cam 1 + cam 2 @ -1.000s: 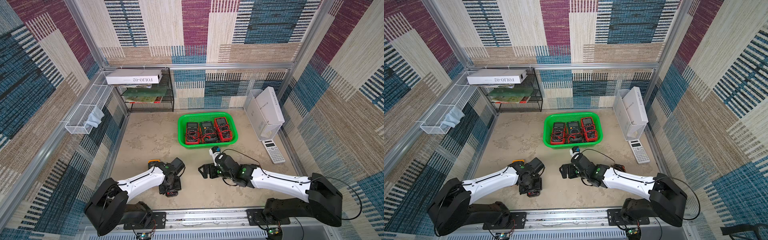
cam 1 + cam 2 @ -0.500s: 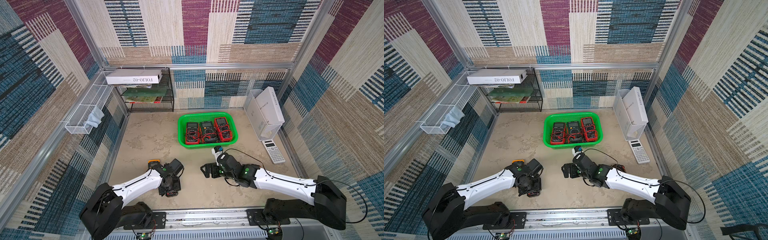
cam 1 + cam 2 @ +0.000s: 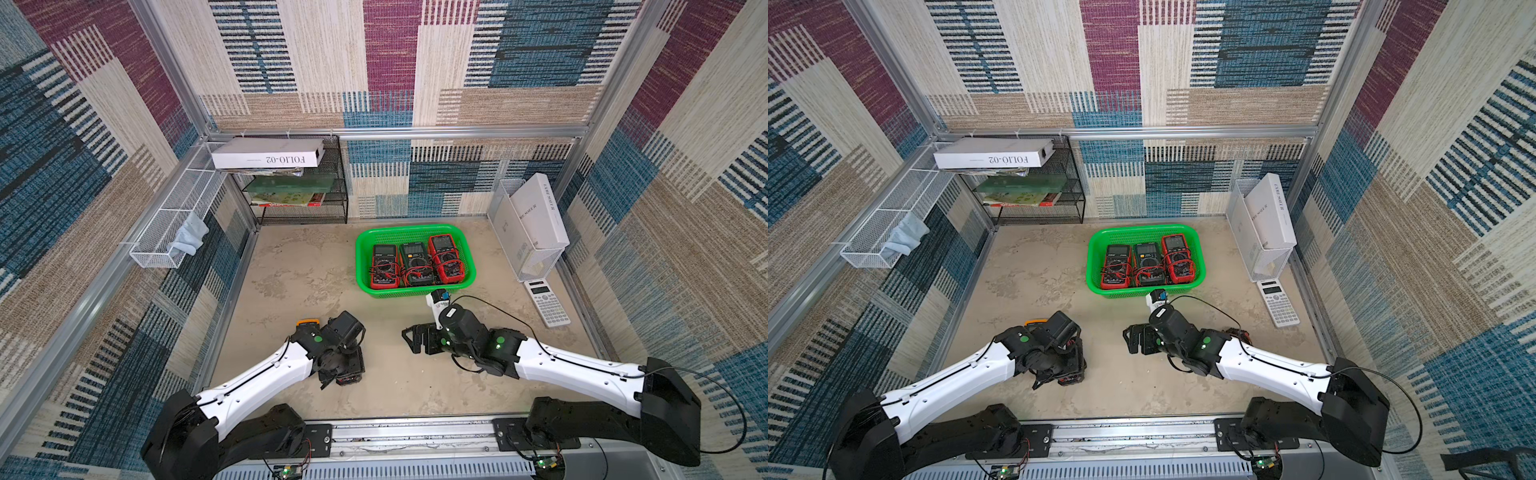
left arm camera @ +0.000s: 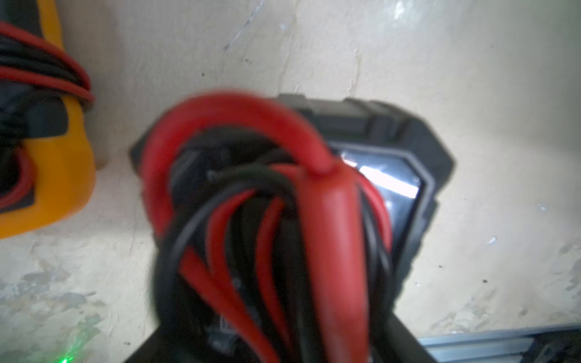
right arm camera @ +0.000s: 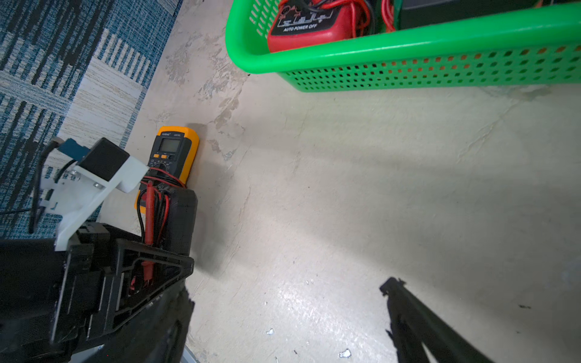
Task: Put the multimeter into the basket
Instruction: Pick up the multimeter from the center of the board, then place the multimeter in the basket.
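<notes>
Multimeter (image 4: 393,135) — black, wound with red and black leads — clamped between the jaws of the left gripper (image 3: 338,370), down at the floor (image 3: 299,266), well apart from the basket (image 3: 415,291) on its robot-facing side. Yellow multimeter (image 5: 188,147) lying just beside, also outside the basket. Three more multimeters (image 3: 413,266) side by side inside the basket. Right gripper (image 3: 411,340) spread wide, holding nothing — near the basket's front wall, not touching.

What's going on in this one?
The left end effector is closed on a black multimeter wrapped in red and black leads. It is near the front of the table, beside a yellow multimeter lying flat. The right end effector hangs open and empty nearby. The basket already holds three multimeters side by side.
</notes>
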